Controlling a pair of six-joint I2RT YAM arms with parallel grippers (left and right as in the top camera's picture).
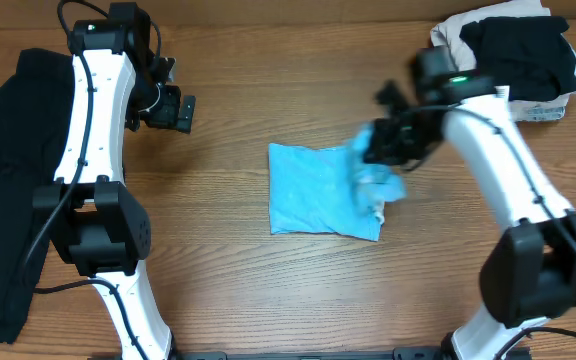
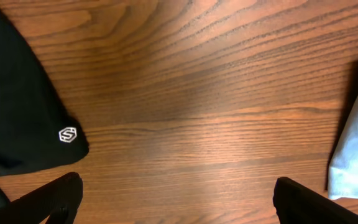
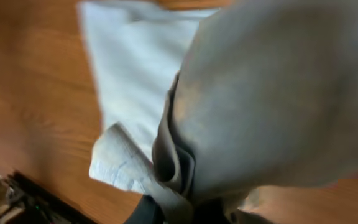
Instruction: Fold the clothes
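Note:
The clothes, a light blue T-shirt (image 1: 313, 188), lie folded into a rough square at the table's middle. My right gripper (image 1: 376, 150) is shut on the shirt's right edge and holds a bunch of cloth lifted off the table. In the right wrist view the pinched fabric (image 3: 260, 93) fills most of the frame and hides the fingertips. My left gripper (image 1: 173, 110) hangs open over bare wood to the upper left of the shirt, with nothing between its fingers (image 2: 48, 199). A corner of the shirt (image 2: 356, 149) shows at the right edge of the left wrist view.
A large black garment (image 1: 8, 180) with a small white logo (image 2: 68, 135) lies along the table's left side. A pile of black and white clothing (image 1: 513, 55) sits at the back right corner. The right arm reaches across from the front right.

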